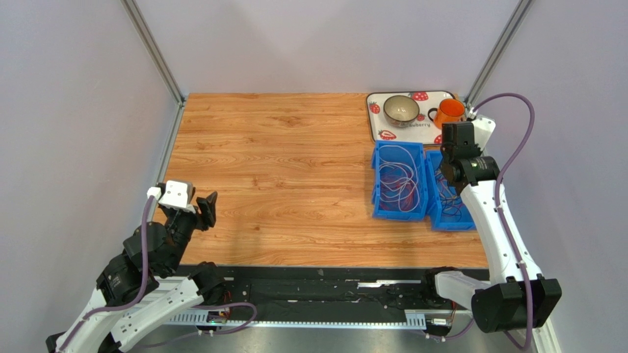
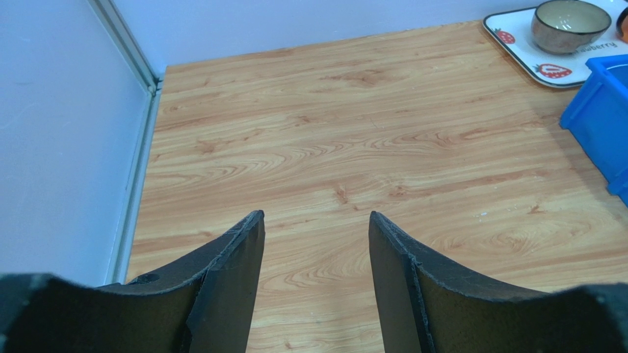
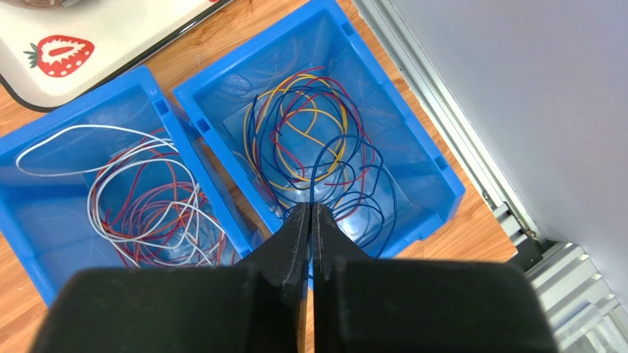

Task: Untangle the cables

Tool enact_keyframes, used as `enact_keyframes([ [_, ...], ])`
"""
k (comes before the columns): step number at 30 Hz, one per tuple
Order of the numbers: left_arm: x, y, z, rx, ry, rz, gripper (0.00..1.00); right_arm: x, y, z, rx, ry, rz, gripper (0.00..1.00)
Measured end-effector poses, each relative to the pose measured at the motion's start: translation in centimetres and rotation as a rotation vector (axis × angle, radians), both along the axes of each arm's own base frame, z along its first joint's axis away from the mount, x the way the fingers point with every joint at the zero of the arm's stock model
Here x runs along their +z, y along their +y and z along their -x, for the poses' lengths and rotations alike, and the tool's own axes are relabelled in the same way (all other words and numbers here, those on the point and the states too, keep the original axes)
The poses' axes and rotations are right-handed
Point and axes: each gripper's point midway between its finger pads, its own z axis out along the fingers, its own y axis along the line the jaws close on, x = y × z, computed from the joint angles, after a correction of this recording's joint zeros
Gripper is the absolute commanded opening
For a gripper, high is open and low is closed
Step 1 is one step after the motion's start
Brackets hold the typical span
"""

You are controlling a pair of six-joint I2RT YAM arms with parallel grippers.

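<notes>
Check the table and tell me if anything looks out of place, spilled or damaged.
Nothing stands out. The cables lie in tangled loops inside the two blue bins, except a blue one held up by the right gripper. The bowl and orange mug stand upright on the strawberry tray.

Bright, even light from above; soft shadows on the table (image 1: 295, 169); everything sharp; faint glare in the blue bin (image 3: 416, 184).
</notes>
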Motion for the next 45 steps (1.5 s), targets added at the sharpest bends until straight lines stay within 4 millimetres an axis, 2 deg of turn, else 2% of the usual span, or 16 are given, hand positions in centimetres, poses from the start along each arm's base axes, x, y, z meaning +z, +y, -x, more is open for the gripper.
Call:
enact_keyframes([
  [1,-0.1,0.1,0.0,0.002,-0.003,-0.001,0.63,-0.1,-0.1,-0.2,-0.006,-0.004,-0.008,0.47],
  [2,-0.1,0.1,0.0,0.002,-0.006,0.002,0.63,-0.3,-0.3,-0.5,-0.014,-0.004,-0.02,0.99],
  [7,0.0,0.6,0.4,0.005,-0.027,0.025,0.63,-1.0,-1.1,-2.0,-0.064,0.01,-0.06,1.0],
  [12,0.4,0.9,0.6,0.01,-0.045,0.046,0.63,0.8,-0.8,-2.8,-0.071,-0.044,-0.093,1.0],
  [15,0.3,0.9,0.5,0.01,-0.044,0.042,0.63,1.7,0.2,-3.0,-0.032,-0.083,-0.144,1.0],
  [24,0.2,1.0,0.4,0.017,-0.045,0.036,0.63,2.4,4.3,-3.0,0.118,-0.112,-0.261,1.0],
  [29,0.1,0.9,0.3,0.023,-0.046,0.033,0.64,2.5,6.4,-1.8,0.201,-0.129,-0.312,1.0],
  [37,-0.4,0.2,-0.5,0.033,-0.012,-0.016,0.64,2.9,9.2,2.4,0.338,-0.237,-0.388,1.0],
  [41,-0.9,-0.2,-1.2,0.053,0.012,-0.062,0.66,1.7,9.2,3.8,0.347,-0.25,-0.4,1.0],
  [45,-1.3,-0.2,-2.2,0.117,0.037,-0.103,0.73,0.1,9.2,4.3,0.348,-0.251,-0.401,1.0],
])
